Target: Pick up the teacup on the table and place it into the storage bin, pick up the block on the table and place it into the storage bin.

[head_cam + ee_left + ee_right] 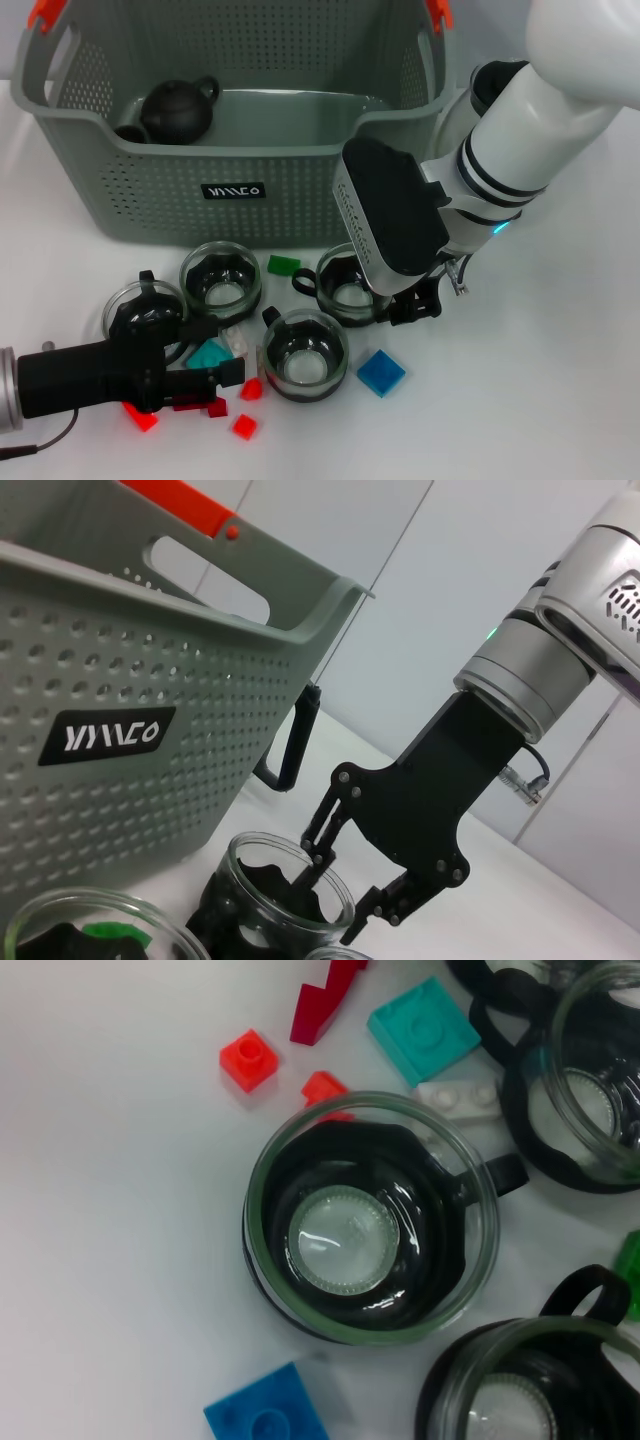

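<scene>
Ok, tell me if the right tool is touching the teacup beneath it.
Cannot tell. In the left wrist view the right tool straddles the teacup rim, one finger dipping inside, but neither contact nor gap shows plainly. The left tool hovers over the blocks.

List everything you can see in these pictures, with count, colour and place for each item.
storage bin: one, grey with orange-red handle tips, at the back of the table
teapot: one, dark, inside the bin at its left end
teacups: four, clear glass with black sleeves, clustered in front of the bin
green block: one, between the two rear cups
blue block: one, right of the front cup
teal block: one, left of the front cup
white block: one, beside the teal one
red blocks: several, front left
table: one, white
left gripper: black, open, raised over the blocks by the teal one
right gripper: black, open, straddling the right rear cup's rim
</scene>
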